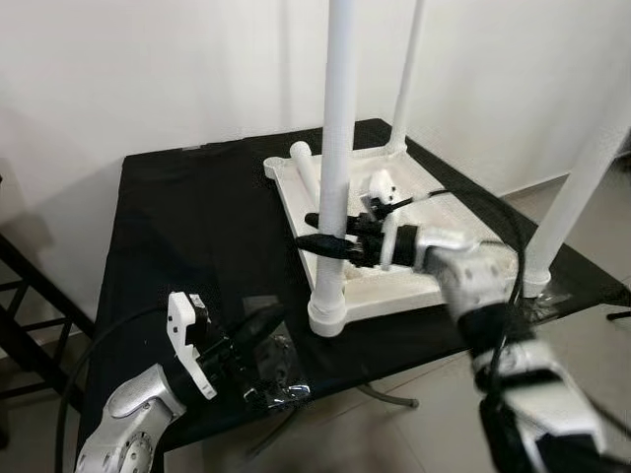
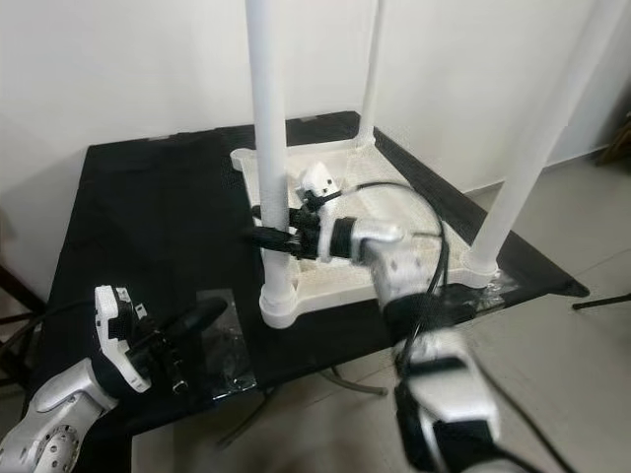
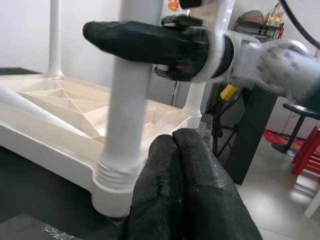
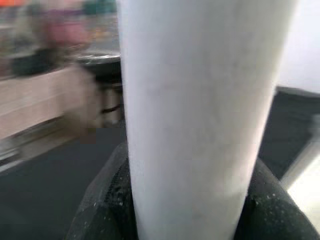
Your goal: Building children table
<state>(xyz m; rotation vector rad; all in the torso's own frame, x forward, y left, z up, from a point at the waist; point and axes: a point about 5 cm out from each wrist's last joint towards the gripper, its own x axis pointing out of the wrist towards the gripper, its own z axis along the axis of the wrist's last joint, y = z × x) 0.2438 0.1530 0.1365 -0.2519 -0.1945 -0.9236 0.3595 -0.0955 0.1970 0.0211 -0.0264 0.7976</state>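
The white plastic tabletop (image 1: 389,281) lies upside down on a black-covered table (image 1: 177,227), and it serves as the landmark here. Three legs stand upright in its corner sockets: the near-corner leg (image 1: 335,148), a far leg (image 1: 406,69) at the back corner, and a third leg (image 1: 582,187) at the corner nearest the robot's right arm. A fourth, loose leg (image 1: 308,172) lies flat across the tabletop's underside, pointing toward the remaining back corner.

The right gripper (image 1: 330,235) is clamped around the near-corner leg a little above its socket, one black finger on each side of the tube, as the right wrist view confirms. The left gripper (image 2: 192,325) rests on the black cloth in front of the tabletop's near corner, beside some crinkled clear plastic wrap (image 1: 271,374); its fingers (image 3: 185,195) are pressed together and hold nothing.

The legs look like light, hollow, stiff plastic with a smooth, probably slippery surface. The near leg's base appears threaded where it meets the socket, though blur makes that uncertain. A hold low on the tube, near the socket, should give the best control for turning; the loose leg is best taken near its middle.
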